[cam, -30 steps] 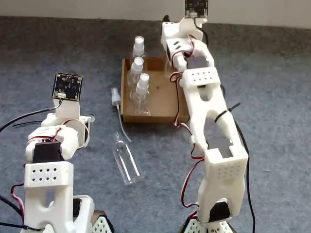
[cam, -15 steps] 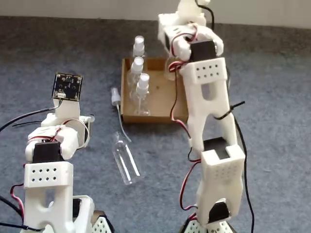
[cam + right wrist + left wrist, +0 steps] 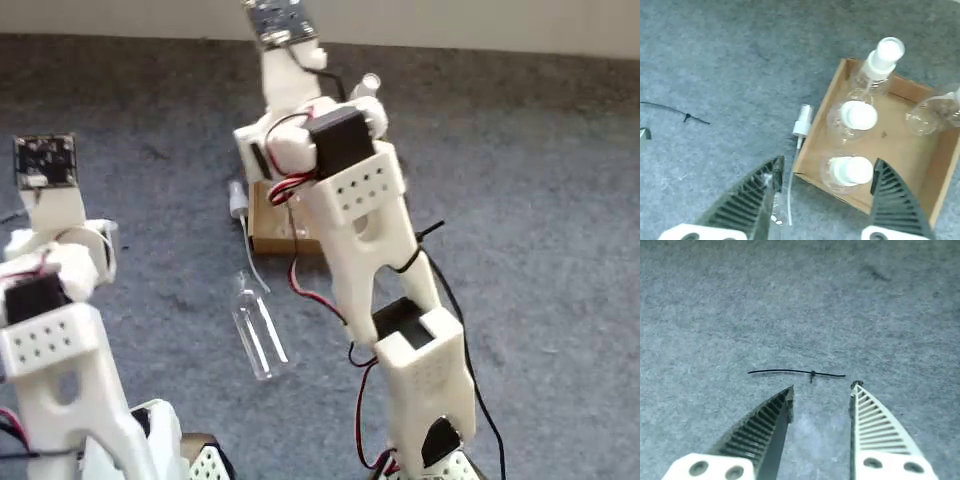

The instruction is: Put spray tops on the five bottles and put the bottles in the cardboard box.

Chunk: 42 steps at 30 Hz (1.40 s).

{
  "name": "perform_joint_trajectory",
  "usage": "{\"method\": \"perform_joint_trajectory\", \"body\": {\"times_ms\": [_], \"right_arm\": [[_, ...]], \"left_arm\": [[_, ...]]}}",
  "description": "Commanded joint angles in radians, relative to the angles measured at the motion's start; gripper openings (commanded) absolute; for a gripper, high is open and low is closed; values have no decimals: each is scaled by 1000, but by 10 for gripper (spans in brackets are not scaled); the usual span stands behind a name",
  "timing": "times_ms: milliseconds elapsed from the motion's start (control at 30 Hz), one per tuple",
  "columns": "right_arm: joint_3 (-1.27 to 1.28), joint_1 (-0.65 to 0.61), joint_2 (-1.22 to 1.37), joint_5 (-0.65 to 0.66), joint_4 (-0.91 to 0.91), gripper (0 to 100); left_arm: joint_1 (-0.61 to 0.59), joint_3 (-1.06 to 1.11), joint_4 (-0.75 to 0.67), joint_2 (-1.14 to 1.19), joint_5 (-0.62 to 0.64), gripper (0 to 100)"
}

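Observation:
The cardboard box (image 3: 890, 150) holds three upright clear bottles with white spray tops (image 3: 860, 114); another bottle (image 3: 932, 112) leans at its side wall. A loose spray top (image 3: 801, 122) with its thin tube lies on the carpet just outside the box wall, also seen from above (image 3: 238, 200). A clear bottle without a top (image 3: 258, 335) lies flat nearer the arm bases. My right gripper (image 3: 828, 161) hangs open above the box's near corner. My left gripper (image 3: 823, 387) is open over bare carpet, holding nothing.
A black cable tie (image 3: 797, 372) lies on the grey carpet just beyond the left fingertips, also in the right wrist view (image 3: 675, 112). The right arm (image 3: 350, 200) covers most of the box (image 3: 268, 235) from above. Open carpet lies right of it.
The right arm has swung from the box's far right side leftward across the box, now covering it. The left arm has shifted left. The loose bottle and spray top have not moved.

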Motion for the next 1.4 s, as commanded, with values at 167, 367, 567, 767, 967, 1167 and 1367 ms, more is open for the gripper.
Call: {"method": "perform_joint_trajectory", "body": {"times_ms": [167, 367, 567, 767, 967, 1167, 1367], "right_arm": [[430, -131, -283, -6, 21, 222], [918, -251, -582, 66, -21, 282], [1472, -318, -720, 57, -410, 330], [1616, -341, -720, 55, -615, 394], [1623, -360, -702, 57, -742, 394], [1612, -372, -512, 55, -756, 393], [1552, -374, -398, 2, -797, 378]], "left_arm": [[-223, -803, 256, 650, -127, 173], [-245, -1199, 393, 958, -129, 173], [-229, -1382, 473, 1142, -124, 173], [-225, -1385, 471, 1199, -124, 173], [-170, -1380, 473, 1202, -124, 173], [-137, -1380, 473, 1198, -123, 173], [-137, -1380, 473, 1204, -123, 173]]}}
